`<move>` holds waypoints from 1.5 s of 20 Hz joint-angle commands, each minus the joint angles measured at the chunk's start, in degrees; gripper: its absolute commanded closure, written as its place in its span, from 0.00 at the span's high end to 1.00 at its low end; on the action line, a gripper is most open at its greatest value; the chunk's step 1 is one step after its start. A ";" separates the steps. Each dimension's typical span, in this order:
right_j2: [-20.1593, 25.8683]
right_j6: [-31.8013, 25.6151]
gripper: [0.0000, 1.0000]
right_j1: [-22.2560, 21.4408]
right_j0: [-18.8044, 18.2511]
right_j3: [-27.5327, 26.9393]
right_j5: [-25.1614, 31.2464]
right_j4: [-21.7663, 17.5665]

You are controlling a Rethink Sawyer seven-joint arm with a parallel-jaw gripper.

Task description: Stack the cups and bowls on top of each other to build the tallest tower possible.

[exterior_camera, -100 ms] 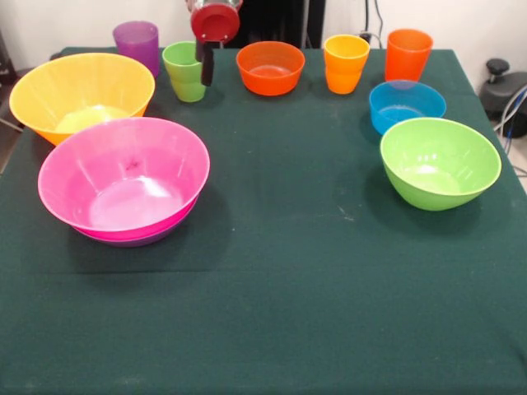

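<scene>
Worktop [272,313] has a dark green cloth, and everything on it stands upright, mouth up, axis vertical. Landmark is the pink bowl [123,179]: it sits nested in the purple bowl [136,239], of which only a thin rim shows below it. That pair is the only stack. Yellow bowl [80,92] is just behind the pink one, rims nearly touching in this view. Purple cup [137,43] is further back behind the yellow bowl. Light green cup [184,71] is behind and to the right of the pink bowl, with the gripper [204,64] right at its rim; one dark finger hangs beside the cup and I can't tell whether the gripper is open or closed. Orange bowl [270,67] is further right along the back row, then the yellow-orange cup [346,62] and orange cup [408,53]. Blue bowl [407,105] and light green bowl [440,161] are well apart from the pink bowl, far right, the green in front of the blue and just beside it.
</scene>
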 commanded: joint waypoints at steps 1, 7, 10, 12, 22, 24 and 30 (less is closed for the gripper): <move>2.34 11.14 1.00 3.28 0.17 -4.64 8.22 1.09; 1.50 11.68 1.00 3.49 0.16 -5.83 10.22 1.21; 1.28 11.92 1.00 3.63 0.14 -6.14 10.47 1.38; 1.25 11.96 1.00 3.63 0.02 -6.31 10.57 1.50; 0.05 13.97 1.00 4.95 0.62 -9.12 12.91 1.93; -0.55 15.36 1.00 5.64 1.19 -9.94 13.37 2.41; -3.44 22.48 1.00 8.94 3.87 -13.55 15.74 4.97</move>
